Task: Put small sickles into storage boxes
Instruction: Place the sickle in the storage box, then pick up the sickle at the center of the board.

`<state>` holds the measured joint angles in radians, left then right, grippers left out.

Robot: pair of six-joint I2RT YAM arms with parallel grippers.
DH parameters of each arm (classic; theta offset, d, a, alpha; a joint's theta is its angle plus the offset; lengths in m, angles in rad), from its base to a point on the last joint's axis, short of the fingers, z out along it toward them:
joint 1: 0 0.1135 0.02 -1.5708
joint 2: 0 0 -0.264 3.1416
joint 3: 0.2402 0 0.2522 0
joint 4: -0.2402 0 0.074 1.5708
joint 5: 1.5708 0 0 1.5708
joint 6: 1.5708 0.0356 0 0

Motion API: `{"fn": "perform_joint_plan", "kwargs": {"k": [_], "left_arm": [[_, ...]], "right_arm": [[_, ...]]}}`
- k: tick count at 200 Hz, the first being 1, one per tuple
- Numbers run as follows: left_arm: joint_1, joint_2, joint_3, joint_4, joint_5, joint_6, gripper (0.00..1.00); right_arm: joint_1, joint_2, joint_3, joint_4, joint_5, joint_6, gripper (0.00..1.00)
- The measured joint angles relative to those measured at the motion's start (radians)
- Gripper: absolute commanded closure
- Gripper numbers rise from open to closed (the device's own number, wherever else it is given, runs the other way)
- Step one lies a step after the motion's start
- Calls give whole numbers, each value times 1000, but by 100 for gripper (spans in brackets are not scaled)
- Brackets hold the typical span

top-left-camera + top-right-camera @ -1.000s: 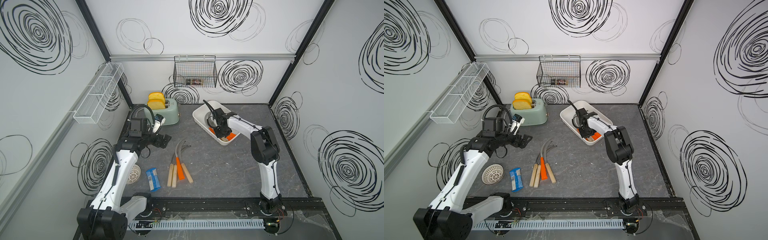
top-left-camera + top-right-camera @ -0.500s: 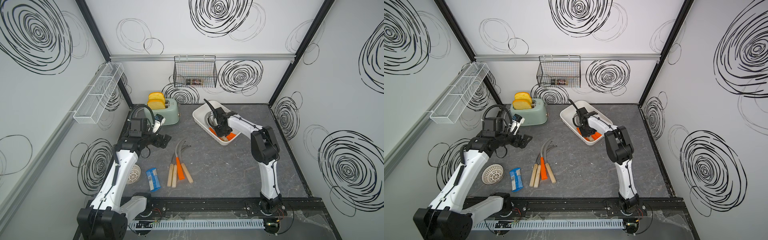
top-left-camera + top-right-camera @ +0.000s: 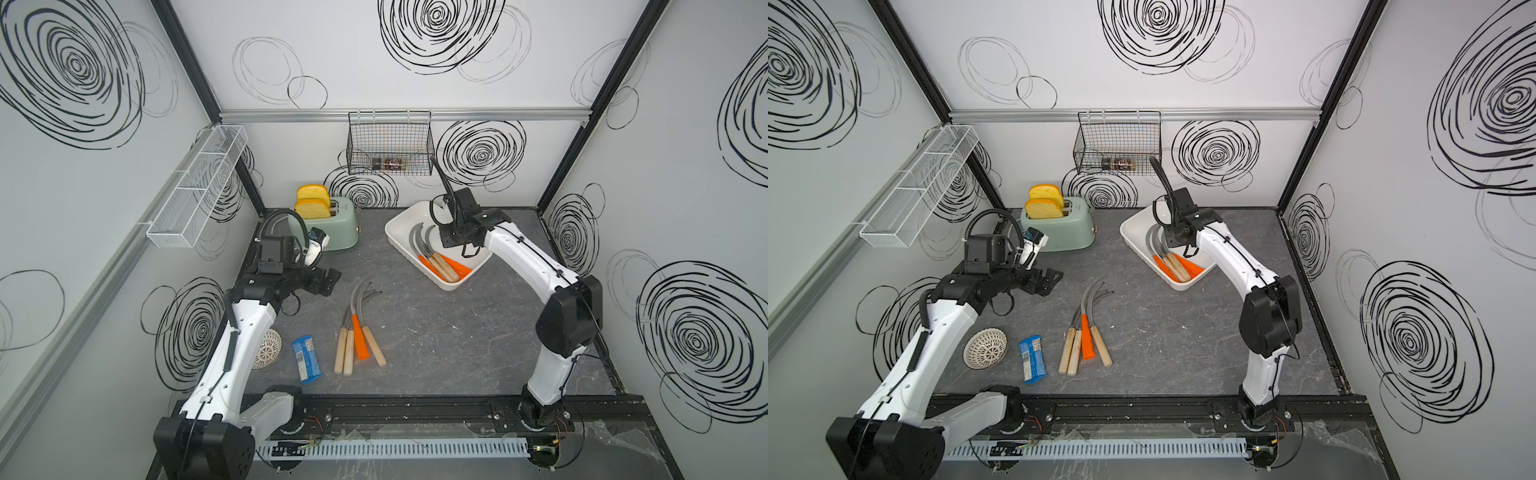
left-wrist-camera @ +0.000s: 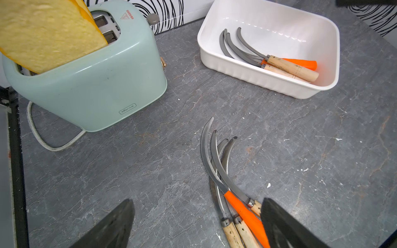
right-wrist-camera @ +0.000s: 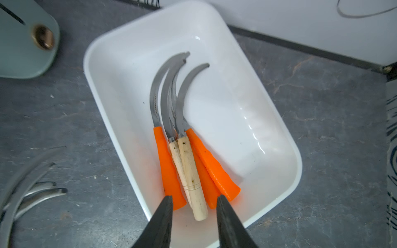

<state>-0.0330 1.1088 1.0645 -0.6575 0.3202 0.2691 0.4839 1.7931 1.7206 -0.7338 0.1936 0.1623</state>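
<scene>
The white storage box [image 3: 399, 243] [image 3: 1136, 249] [image 4: 257, 79] [image 5: 236, 128] stands at the back right of the grey table. Several small sickles [image 3: 440, 264] [image 3: 1173, 266] [image 4: 287, 66] [image 5: 189, 163] lie inside it, with orange and wooden handles. My right gripper [image 5: 194, 198] [image 3: 467, 251] [image 3: 1190, 251] hovers just over their handle ends, open a little, with nothing between its fingers. Several more sickles [image 3: 353, 336] [image 3: 1086, 340] [image 4: 242, 210] lie bunched mid-table. My left gripper [image 4: 197, 203] [image 3: 330, 282] [image 3: 1052, 280] is wide open above the table, just left of them, and holds nothing.
A mint toaster [image 3: 328, 226] [image 4: 90, 85] with bread slices stands at the back left, its cord on the table. A white openwork bowl [image 3: 986, 348] and a blue packet [image 3: 1032, 363] lie front left. A black wire basket [image 3: 390, 143] and a white mesh rack [image 3: 195, 187] hang on the walls.
My right gripper has opened slightly and risen off the sickles in the box, leaving them there. The left arm has not moved.
</scene>
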Motion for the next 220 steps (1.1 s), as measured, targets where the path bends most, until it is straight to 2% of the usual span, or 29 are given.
{"fn": "perform_joint_plan", "kwargs": {"k": [30,84,121,161,220], "left_arm": [[0,0,0,0,-26,-8,4],[0,-32,-22,19,-77,-41,4],[1,-42,-40,42,-99,-69,4],[8,-42,-68,46,-103,-84,4],[14,-66,-71,43,-92,-93,4]], "right_arm": [[77,-106,-89,48,-28,24,62],[329,-278,-463,162,-149,120,62],[476,-358,-601,230,-171,220,62],[593,-343,-650,282,-170,319,62],[708,-181,-616,297,-156,381,63]]}}
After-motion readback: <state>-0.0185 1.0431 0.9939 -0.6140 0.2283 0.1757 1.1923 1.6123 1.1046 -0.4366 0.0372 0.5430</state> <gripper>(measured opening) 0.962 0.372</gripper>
